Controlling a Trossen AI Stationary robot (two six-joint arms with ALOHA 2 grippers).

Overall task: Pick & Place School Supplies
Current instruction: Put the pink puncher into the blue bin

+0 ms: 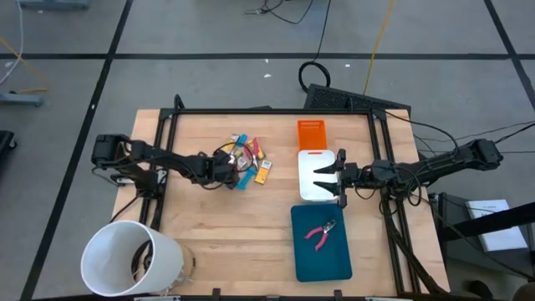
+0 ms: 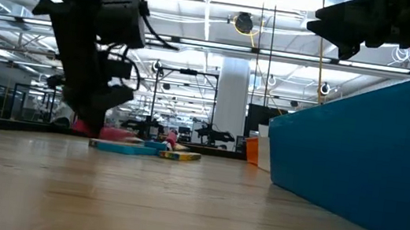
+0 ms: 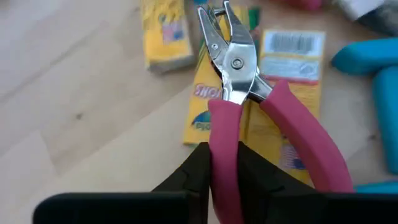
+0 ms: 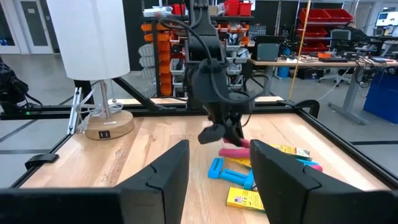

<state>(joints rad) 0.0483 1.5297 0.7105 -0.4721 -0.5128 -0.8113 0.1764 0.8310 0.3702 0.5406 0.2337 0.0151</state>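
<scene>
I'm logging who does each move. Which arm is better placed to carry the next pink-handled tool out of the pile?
Left. Its claw is shut on one handle of the pink-handled tool in the pile. The right claw hangs open over the white tray, away from the pile.

Pink-handled pliers (image 3: 239, 93) pinched by one handle above yellow packets (image 3: 292, 68); another pair (image 1: 321, 233) on teal tray.
</scene>
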